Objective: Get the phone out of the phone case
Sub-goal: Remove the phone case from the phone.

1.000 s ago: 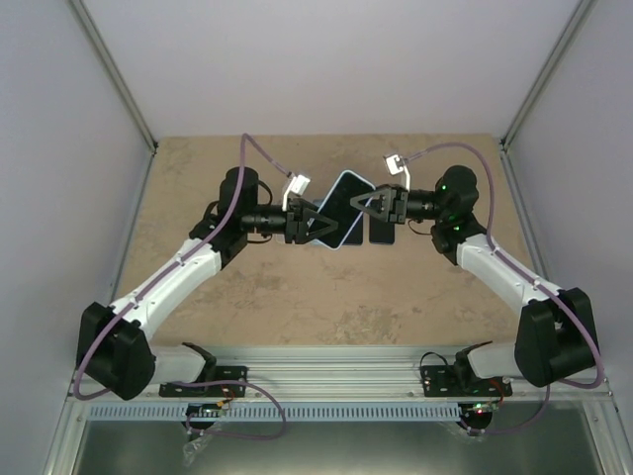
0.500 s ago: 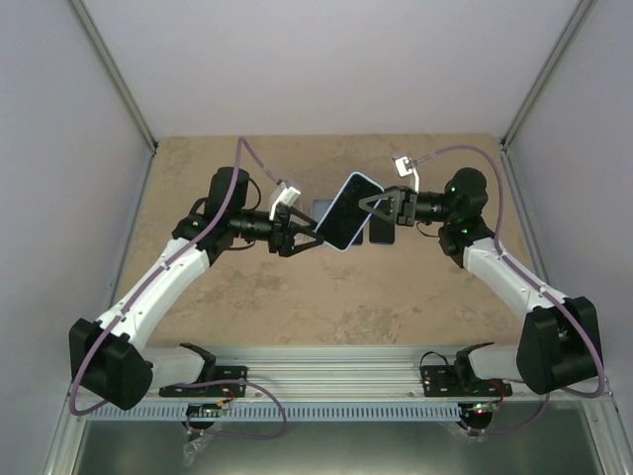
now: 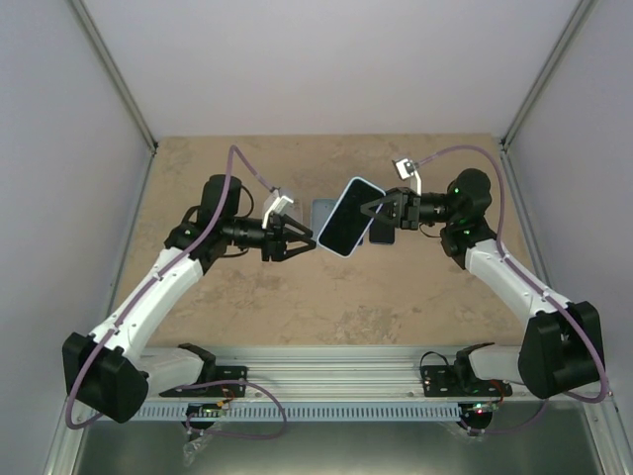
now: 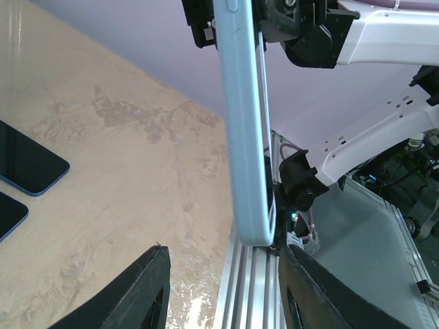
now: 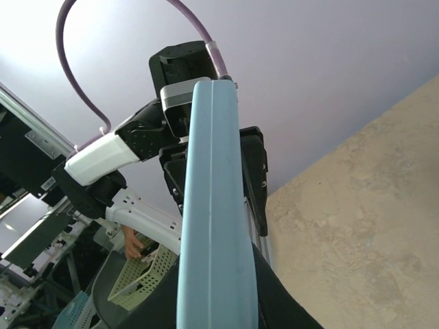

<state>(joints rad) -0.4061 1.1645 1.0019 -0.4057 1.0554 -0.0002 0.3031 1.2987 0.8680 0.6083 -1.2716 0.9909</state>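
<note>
While the phone case [image 4: 241, 123] hangs mid-air over the middle of the tan, marbled table [image 3: 297, 307], it sits well off both walls with open room below. Case: pale blue, smooth, rounded corners, with the dark glossy phone [image 3: 343, 226] seated inside. Right gripper [image 3: 370, 210] is clenched on its edge. Left gripper [image 3: 309, 243] has its jaws apart, empty, just beside the case, not touching.

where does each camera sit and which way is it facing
Top external: above and behind, looking down at the table; left arm and right arm show, bases included.
Left wrist: at the left claw, which stands open at the bottom; faces the cased phone edge-on.
Right wrist: at the right claw, shut on that phone; looks along it toward the left arm.
All three share the cased phone.
</note>
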